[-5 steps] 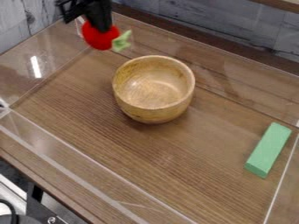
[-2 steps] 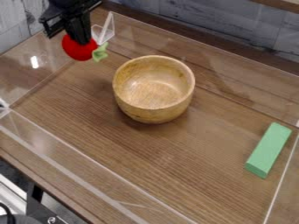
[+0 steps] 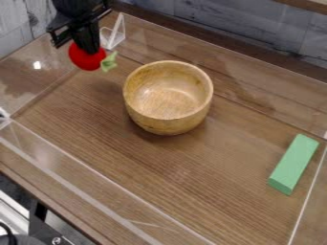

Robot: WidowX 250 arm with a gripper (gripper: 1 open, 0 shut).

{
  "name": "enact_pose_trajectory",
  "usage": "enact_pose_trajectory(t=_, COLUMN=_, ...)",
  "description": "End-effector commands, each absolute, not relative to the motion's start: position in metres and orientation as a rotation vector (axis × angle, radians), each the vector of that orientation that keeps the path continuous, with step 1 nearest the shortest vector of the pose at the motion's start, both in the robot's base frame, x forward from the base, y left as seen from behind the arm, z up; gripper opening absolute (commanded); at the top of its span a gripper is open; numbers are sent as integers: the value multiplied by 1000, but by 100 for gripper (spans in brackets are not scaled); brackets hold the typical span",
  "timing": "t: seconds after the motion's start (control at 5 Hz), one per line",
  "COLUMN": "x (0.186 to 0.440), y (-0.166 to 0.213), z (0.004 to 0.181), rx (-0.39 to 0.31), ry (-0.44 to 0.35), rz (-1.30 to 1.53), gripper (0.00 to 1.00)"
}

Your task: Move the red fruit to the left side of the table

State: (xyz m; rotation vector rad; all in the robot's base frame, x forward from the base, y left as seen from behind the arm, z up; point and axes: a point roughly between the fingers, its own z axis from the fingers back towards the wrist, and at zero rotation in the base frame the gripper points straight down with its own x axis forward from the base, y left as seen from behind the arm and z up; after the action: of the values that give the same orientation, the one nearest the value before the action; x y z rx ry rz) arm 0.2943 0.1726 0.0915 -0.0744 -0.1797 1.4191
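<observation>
The red fruit (image 3: pixel 86 58) is a small toy strawberry with a light green cap, hanging just above the back left part of the table (image 3: pixel 153 172). My gripper (image 3: pixel 83 42) reaches down from the top left and is shut on the fruit's upper side. Its black fingers cover the top of the fruit, so only the lower red half and a bit of green on the right show.
A wooden bowl (image 3: pixel 167 96) stands mid-table, to the right of the fruit. A flat light-green block (image 3: pixel 294 164) lies near the right wall. Low clear acrylic walls (image 3: pixel 29 72) edge the tabletop, close to the fruit on the left.
My gripper has carried the red fruit leftward and a little downward, from behind the bowl's left rim toward the left wall. Bowl and block have not moved.
</observation>
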Motion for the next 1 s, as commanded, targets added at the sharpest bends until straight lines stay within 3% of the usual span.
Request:
enact_pose_trajectory(t=0.0, x=304, y=184, z=102, rx=-68, ry=-253, rz=1421, gripper=0)
enact_pose_trajectory(t=0.8, x=300, y=200, z=69, rx=8, ry=-264, rz=1418, gripper=0)
